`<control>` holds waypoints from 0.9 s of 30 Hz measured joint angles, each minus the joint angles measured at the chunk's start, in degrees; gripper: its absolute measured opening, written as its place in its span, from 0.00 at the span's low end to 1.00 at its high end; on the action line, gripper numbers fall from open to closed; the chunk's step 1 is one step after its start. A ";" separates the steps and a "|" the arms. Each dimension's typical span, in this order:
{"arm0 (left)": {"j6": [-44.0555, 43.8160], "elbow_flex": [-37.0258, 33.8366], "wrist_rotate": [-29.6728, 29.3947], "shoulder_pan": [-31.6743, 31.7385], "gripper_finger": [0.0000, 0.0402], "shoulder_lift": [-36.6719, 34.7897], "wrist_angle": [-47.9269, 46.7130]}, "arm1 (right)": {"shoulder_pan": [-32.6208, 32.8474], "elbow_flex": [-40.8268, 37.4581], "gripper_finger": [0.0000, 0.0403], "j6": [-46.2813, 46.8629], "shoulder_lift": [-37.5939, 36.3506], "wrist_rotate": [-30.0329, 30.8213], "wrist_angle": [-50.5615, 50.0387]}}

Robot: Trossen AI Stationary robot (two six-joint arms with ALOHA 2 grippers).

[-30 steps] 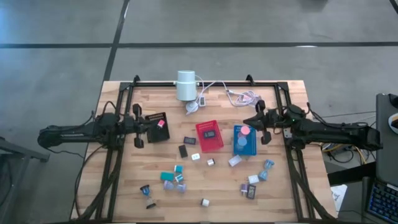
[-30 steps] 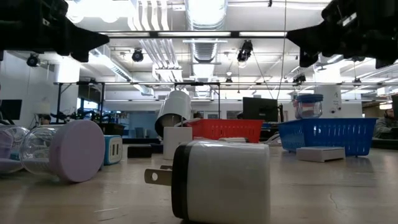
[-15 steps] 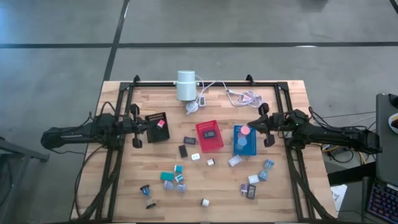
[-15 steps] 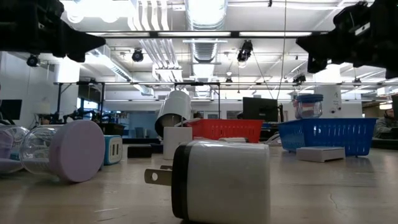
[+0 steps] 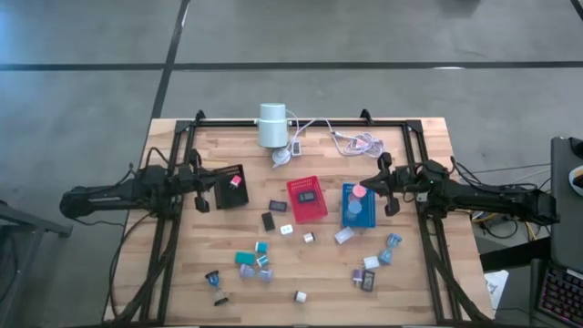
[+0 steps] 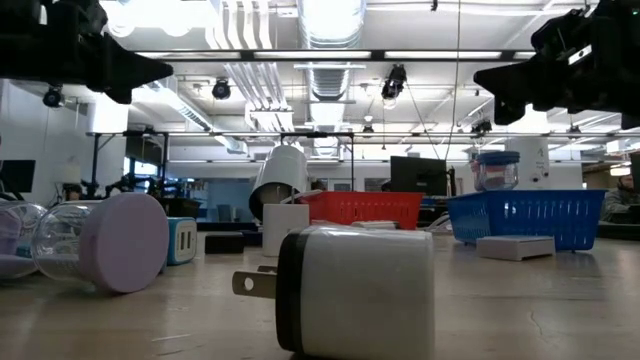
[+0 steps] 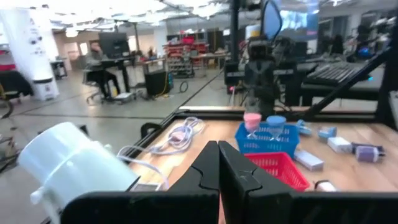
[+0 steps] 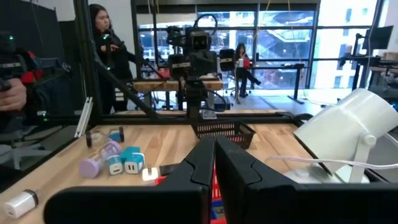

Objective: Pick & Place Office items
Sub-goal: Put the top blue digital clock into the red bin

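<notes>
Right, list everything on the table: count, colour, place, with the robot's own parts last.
black tray: one, left side, a pink piece inside.
red tray: one, centre, a dark piece inside.
blue tray: one, right of the red tray, pink-topped piece at its far end.
office items: about twenty small pieces, teal, white, grey, black, scattered across the near half.
white cylinder: one, far edge, centre.
cables: white bundle, far edge.
left gripper: shut, beside the black tray.
right gripper: shut, beside the blue tray.
</notes>
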 joint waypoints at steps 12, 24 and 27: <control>0.00 -0.90 -0.40 0.02 0.00 0.06 -0.69 | 0.02 0.00 0.03 1.14 0.04 2.67 0.30; 0.04 -0.90 -0.36 0.02 0.00 0.07 -0.67 | 0.02 0.00 0.03 -0.08 0.02 2.64 0.45; 0.04 -0.90 -0.36 0.02 0.00 0.07 -0.65 | 0.02 0.00 0.03 -0.12 0.02 2.66 0.71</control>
